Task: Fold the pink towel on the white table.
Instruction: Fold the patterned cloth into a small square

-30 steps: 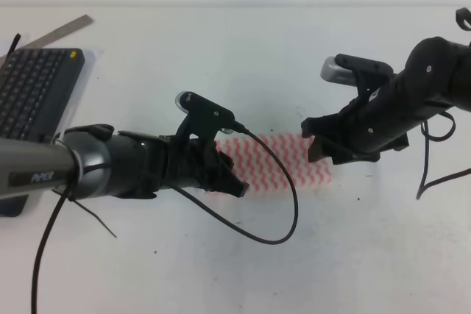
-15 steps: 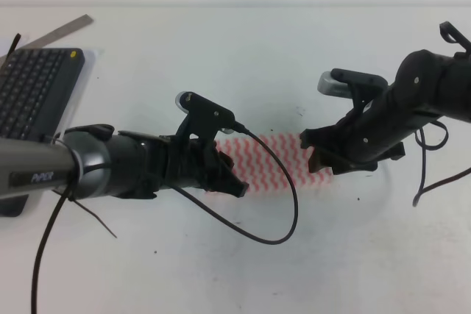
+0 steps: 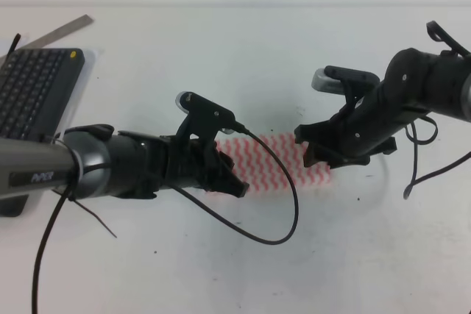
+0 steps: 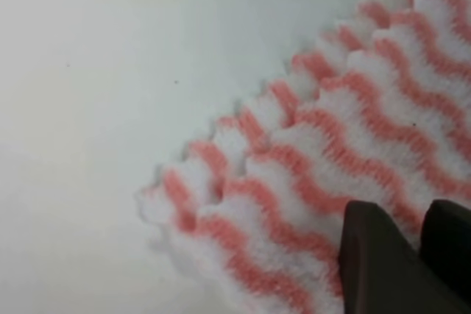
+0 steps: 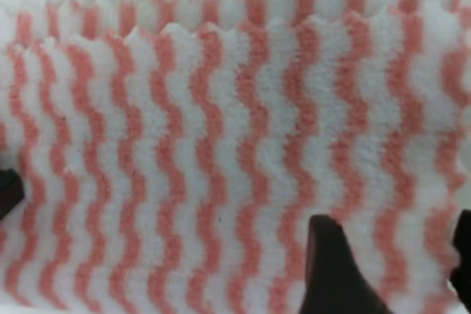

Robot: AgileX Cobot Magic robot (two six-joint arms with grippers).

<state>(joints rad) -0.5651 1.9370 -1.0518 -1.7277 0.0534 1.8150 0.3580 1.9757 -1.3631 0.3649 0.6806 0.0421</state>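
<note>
The pink towel [image 3: 274,161] lay doubled on the white table [image 3: 221,64], between both arms. The left pincer [image 4: 421,255] was clenched on its near edge (fingers almost touching). The right pincer [image 5: 388,270] stood parted over the other end.

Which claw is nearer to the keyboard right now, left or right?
Left. The left claw sits at the pink towel's left end, on the keyboard's side. The right claw is at the towel's far right end.
</note>
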